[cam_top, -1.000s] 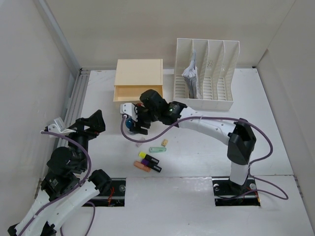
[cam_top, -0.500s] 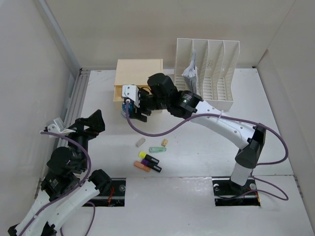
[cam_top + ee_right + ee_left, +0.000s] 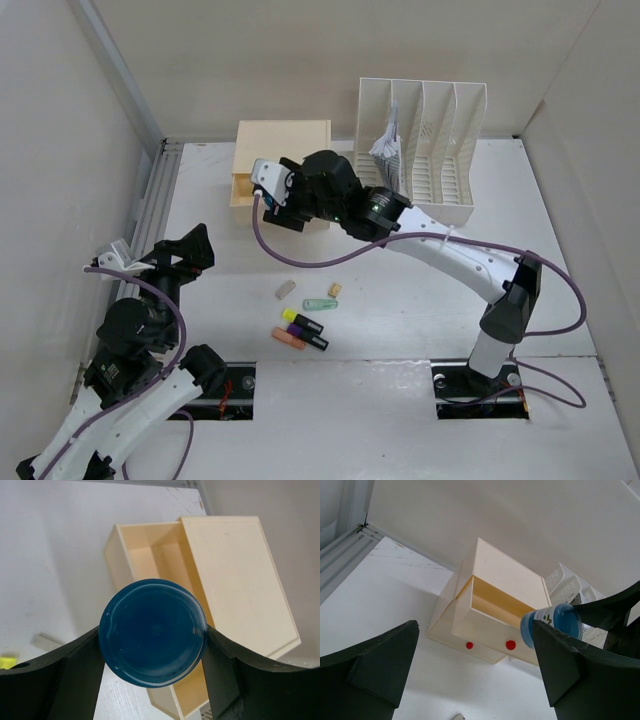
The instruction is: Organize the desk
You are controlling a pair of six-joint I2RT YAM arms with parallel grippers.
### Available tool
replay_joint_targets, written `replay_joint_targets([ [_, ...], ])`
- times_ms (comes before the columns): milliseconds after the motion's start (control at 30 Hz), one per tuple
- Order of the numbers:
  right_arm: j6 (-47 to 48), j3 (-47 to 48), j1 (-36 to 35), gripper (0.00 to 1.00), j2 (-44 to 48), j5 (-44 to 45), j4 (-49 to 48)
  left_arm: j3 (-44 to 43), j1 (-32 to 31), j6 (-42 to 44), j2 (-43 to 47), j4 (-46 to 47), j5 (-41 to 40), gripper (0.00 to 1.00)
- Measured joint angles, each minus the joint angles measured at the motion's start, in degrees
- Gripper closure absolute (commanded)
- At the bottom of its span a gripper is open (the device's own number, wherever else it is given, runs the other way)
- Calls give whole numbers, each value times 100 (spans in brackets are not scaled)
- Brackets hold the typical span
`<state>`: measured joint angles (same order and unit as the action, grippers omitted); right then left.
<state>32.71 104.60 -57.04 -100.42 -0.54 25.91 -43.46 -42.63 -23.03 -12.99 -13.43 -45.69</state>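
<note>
Moved: your right jaws, clamped on the blue-lidded jar (image 3: 152, 631), have gone from in front of the drawer box (image 3: 282, 150) to over its pulled-out top drawer (image 3: 145, 550).
Surface (image 3: 400, 330): white, under everything you see; arms at its near edge.
File rack (image 3: 420, 150): right of the box, papers in one slot.
Left jaws: spread wide, empty, near the left edge.
Markers (image 3: 302, 333): loose, front centre.

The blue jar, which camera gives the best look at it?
Left wrist view: it shows the blue jar from the side, label included, near the open drawer. The right wrist view shows only its round blue end, between the fingers. In the top view the right gripper nearly hides it.
</note>
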Motion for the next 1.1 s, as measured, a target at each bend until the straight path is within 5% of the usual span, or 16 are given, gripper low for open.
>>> replay_joint_targets([
  [467,-175,-153,452,67,4,914,-651,0,0,0,0,-7,0,6],
  [967,-411,-153,570,67,-243,415,-424,0,0,0,0,-7,0,6],
  [1100,-442,-151,570,56,-243,240,-286,0,0,0,-2,-7,15,6],
])
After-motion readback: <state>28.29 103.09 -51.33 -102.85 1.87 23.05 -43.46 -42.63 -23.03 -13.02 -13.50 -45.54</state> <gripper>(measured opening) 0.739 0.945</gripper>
